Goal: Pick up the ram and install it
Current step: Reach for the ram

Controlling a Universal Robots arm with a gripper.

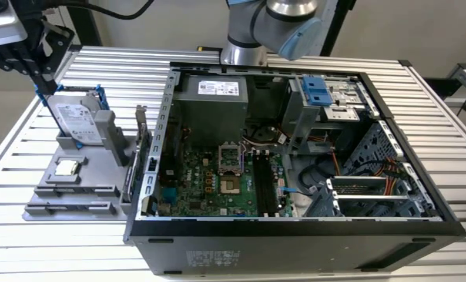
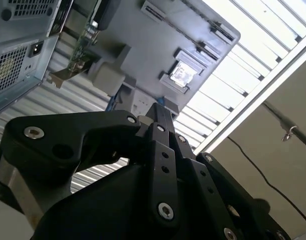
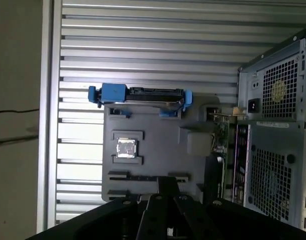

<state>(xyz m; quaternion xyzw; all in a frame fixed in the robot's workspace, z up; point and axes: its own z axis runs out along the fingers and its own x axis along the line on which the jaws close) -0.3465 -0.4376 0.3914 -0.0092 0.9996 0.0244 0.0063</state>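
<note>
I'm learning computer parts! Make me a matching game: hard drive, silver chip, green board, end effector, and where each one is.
1 hard drive
2 silver chip
3 green board
4 end effector

A inside the open case
B lying flat in the grey tray
C above the tray
D standing upright in a blue frame

Pairs: 1-D, 2-B, 3-A, 4-C

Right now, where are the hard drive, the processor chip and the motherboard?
hard drive (image 1: 80,120): exterior view, on its silver face.
processor chip (image 3: 126,148): first wrist view, on its metal top.
motherboard (image 1: 197,197): exterior view, on its green board.
</note>
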